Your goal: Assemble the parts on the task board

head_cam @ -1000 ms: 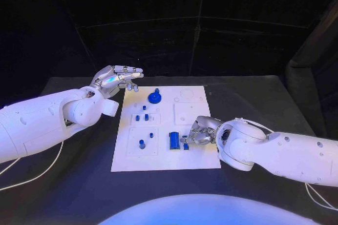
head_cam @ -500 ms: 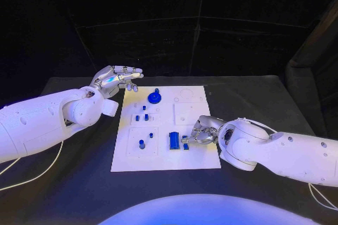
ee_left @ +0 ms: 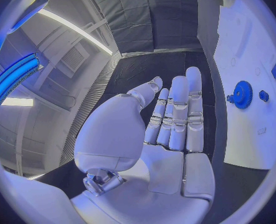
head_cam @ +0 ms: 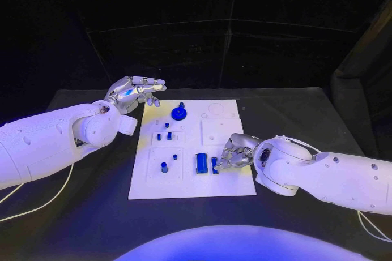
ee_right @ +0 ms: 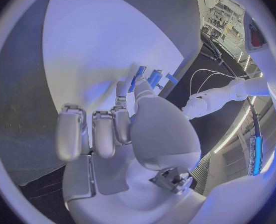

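The white task board (head_cam: 229,182) lies in the middle of the black table. On it are a blue gear (head_cam: 179,112), several small blue pegs (head_cam: 164,136) and a taller blue block (head_cam: 201,162). My right hand (head_cam: 234,152) is low over the board's right side. Its thumb tip touches a small blue piece (head_cam: 214,164) just right of the block. The right wrist view shows that piece (ee_right: 139,75) at the fingertips (ee_right: 122,88), with the other fingers curled. My left hand (head_cam: 134,92) hovers open beyond the board's far left corner, holding nothing; the gear (ee_left: 241,94) lies beside it.
Bare black table surrounds the board on all sides. White cables (head_cam: 33,207) trail over the table near my left arm and at the right edge. Dark curtains close off the back.
The small blue piece at my right fingertips has stayed in place beside the block and is now less covered by the fingers. My left hand has stayed put.
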Available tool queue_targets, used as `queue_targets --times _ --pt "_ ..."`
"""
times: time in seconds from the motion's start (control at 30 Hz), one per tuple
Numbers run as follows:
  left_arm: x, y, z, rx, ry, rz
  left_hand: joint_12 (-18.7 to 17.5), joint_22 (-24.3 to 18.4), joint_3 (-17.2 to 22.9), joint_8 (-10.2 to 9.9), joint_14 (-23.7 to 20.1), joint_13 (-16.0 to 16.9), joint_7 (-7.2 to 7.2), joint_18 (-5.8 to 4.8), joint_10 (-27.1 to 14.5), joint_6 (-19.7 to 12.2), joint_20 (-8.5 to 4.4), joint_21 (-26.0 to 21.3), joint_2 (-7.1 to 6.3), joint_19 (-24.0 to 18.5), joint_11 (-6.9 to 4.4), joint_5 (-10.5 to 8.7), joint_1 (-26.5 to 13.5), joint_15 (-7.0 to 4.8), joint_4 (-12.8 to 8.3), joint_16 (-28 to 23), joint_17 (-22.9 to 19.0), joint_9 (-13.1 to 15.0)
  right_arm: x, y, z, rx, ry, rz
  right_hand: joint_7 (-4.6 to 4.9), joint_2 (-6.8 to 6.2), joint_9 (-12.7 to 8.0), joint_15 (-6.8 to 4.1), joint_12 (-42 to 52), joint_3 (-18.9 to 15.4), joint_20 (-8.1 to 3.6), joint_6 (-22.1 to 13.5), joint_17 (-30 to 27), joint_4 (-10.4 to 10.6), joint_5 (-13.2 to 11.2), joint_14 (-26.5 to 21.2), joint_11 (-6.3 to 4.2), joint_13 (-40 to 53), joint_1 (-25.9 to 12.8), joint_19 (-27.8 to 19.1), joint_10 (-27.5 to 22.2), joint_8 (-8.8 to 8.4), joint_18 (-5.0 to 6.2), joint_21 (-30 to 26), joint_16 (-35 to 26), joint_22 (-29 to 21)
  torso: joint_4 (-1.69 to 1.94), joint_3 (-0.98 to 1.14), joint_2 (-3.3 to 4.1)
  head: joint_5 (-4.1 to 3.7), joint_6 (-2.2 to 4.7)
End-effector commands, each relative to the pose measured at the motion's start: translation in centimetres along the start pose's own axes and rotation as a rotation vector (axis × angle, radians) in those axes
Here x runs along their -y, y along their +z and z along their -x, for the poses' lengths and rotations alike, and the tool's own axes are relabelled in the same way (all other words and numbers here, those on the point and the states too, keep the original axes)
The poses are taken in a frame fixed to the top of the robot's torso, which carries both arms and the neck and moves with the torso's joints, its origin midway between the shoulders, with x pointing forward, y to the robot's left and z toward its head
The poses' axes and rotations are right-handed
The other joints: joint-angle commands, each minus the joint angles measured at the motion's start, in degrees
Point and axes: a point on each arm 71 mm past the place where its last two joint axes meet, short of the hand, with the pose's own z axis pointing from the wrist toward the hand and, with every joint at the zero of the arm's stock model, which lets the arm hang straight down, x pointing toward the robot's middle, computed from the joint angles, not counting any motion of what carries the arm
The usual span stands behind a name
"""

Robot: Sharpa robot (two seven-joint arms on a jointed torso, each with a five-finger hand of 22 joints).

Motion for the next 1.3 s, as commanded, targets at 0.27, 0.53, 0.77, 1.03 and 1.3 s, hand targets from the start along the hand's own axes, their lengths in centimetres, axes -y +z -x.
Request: queue_targets --times 0.27,0.53,0.77,1.03,1.3 --pt "0.1 0.2 -0.3 -0.016 -0.004 -0.005 0.1 -0.08 0.02 0.34 -0.36 0.0 -0.09 0.4 -0.38 -0.41 0.36 -0.36 0.26 0.04 0.14 0.18 0.04 -0.03 -0.23 0.39 -0.06 0.05 -0.3 0.3 0.1 0.022 -0.04 0.031 -0.08 0.12 0.12 -0.1 -0.37 -0.98 -0.19 -0.21 4.13 -0.74 1.53 4.09 -0.03 4.69 0.52 0.0 0.23 0.04 -0.75 -0.1 -0.08 0.16 -0.11 -0.01 -0.02 0.38 -0.02" --pt "0.1 0.1 -0.2 -0.013 -0.003 -0.005 0.18 -0.12 0.0 0.4 -0.41 -0.01 -0.09 0.39 -0.5 -0.49 0.36 -0.39 0.26 0.03 0.15 0.2 0.06 -0.01 -0.27 0.42 -0.13 0.03 0.3 -0.6 0.4 0.006 0.04 0.08 0.1 -0.77 0.2 0.03 -0.5 -3.88 -0.07 -0.26 4.02 0.63 4.5 4.06 0.13 4.69 -2.38 -0.04 0.22 -0.16 -0.73 -0.16 -0.17 0.12 0.14 -0.05 -0.12 0.31 0.08" --pt "0.5 0.0 0.0 0.006 -0.024 -0.061 0.48 -0.19 -0.11 0.51 -0.71 0.03 -0.2 0.39 -0.3 -0.56 0.35 -0.49 0.03 -0.14 0.08 0.19 0.13 -0.03 -0.44 0.33 -0.29 0.03 -0.1 -1.1 2.0 0.032 0.367 0.297 2.63 1.36 -1.19 1.66 -29.2 -4.04 1.06 -6.33 -5.66 -1.1 5.88 1.42 2.25 -14.16 1.79 -5.52 -12.99 -4.11 1.51 -7.23 -6.48 -11.28 0.08 -0.08 -0.22 0.37 1.24" --pt "0.6 0.1 0.2 0.028 -0.047 -0.073 1.35 -4.02 -1.71 0.97 -8.7 -0.16 -0.86 0.23 0.35 -1.47 1.18 -6.9 -0.01 -7.5 0.04 -0.11 -1.16 0.65 0.58 -9.44 -5.45 -0.07 1.0 0.5 5.7 0.125 0.696 0.42 7.16 4.82 -6.92 7.36 -65.18 -3.49 6.65 -9.05 -49.76 -5.74 1.16 -18.46 7.32 -47.92 13.41 -27.29 -22.8 -11.19 6.45 -46.33 -55.33 -50.73 0.01 -0.38 -1.13 -0.34 3.41" --pt "0.2 1.4 0.5 0.094 -0.083 -0.078 -3.8 -14.69 -2.05 -0.71 -16.12 -0.31 -0.7 -0.73 1.0 -2.94 5.85 -21.92 -0.25 -21.53 2.02 -0.12 -1.94 5.52 1.79 -32.17 -15.71 -0.19 3.8 4.8 9.4 0.269 0.914 0.438 7.96 5.78 -13.97 13.06 -71.59 -6.2 12.59 -9.53 -65.85 -8.86 1.05 -26.08 10.95 -64.13 10.29 -30.74 -24.37 -14.14 6.69 -66.88 -76.5 -64.51 -0.18 -0.76 -3.02 -0.66 6.22"
